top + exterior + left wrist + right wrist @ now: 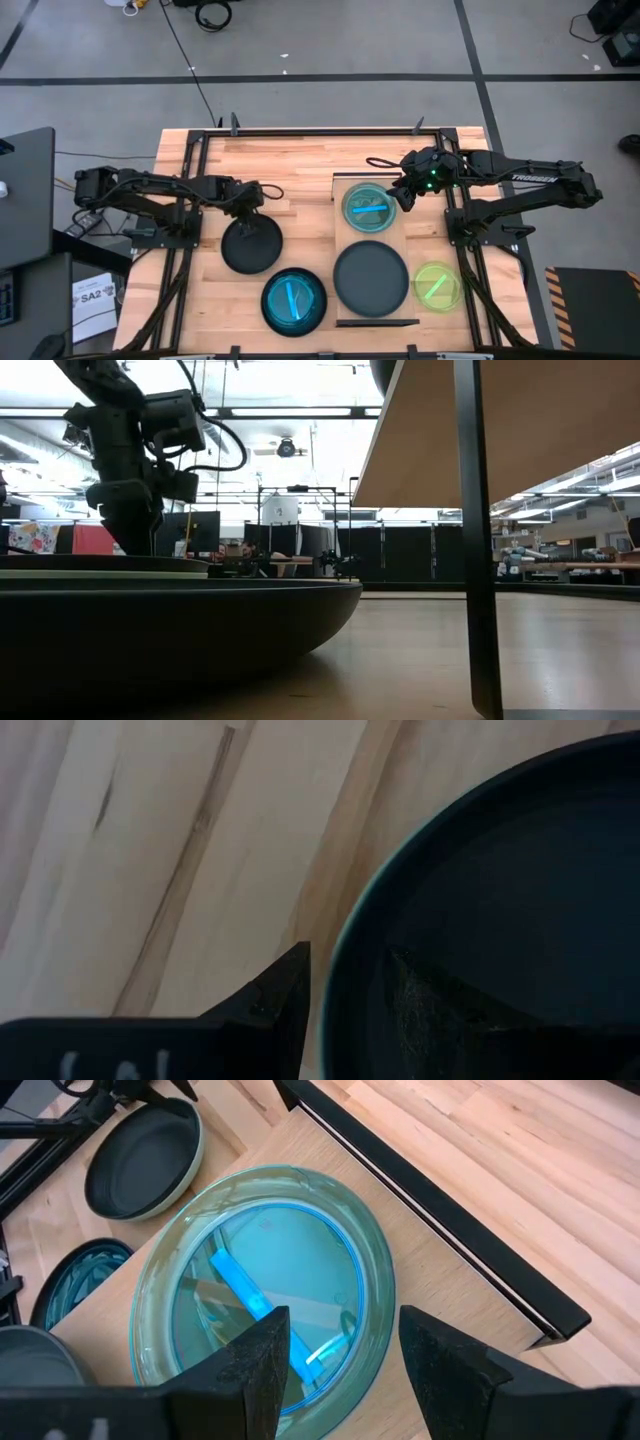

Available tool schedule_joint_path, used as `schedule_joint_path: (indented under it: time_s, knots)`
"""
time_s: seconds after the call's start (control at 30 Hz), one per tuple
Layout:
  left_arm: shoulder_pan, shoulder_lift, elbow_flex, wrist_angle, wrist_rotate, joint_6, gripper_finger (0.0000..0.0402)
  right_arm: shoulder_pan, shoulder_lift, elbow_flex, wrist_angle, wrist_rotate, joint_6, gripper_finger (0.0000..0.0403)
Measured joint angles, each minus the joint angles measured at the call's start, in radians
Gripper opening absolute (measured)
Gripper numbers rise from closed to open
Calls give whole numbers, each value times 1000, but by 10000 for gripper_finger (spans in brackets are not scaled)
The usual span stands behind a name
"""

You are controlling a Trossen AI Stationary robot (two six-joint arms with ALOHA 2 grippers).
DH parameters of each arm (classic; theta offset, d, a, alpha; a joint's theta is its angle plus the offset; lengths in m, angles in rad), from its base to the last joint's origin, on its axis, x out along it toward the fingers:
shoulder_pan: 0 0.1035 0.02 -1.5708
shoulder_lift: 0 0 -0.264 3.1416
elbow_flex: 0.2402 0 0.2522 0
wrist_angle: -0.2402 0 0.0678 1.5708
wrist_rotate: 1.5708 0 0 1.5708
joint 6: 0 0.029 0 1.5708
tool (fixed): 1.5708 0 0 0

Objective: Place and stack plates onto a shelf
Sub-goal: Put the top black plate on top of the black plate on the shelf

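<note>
— Where is your left pincer (345, 995)?

— Low at the far rim of the black plate with the pale underside (252, 245). My fingers (270, 995) straddle that rim, one outside, one inside, part-open; whether they actually pinch it I cannot tell.

— And your right pincer (335, 1342)?

— Hovering with its fingers part-open and empty, over the near edge of the teal plate (265, 1285). That plate lies on the shelf (405, 225), directly under me.

— What else lies there?

— A large black plate (371, 279) sits on the shelf on the near side of the teal one, a lime-green plate (437, 286) beside the shelf, and another blue plate (294, 302) past my left pincer.
</note>
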Motion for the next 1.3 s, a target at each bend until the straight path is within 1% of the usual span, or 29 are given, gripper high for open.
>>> schedule_joint_path:
  time_s: [0.3,0.7,1.03,1.3]
  knots:
    - [7,0,0,-2,28,-24,133,0,0,0,0,0,0,195]
    - [7,0,0,-6,27,-23,132,0,0,0,0,0,0,195]
    - [7,1,0,-8,24,-23,106,0,0,0,0,0,0,195]
    - [7,1,0,-8,12,-22,98,0,0,0,0,-1,1,195]
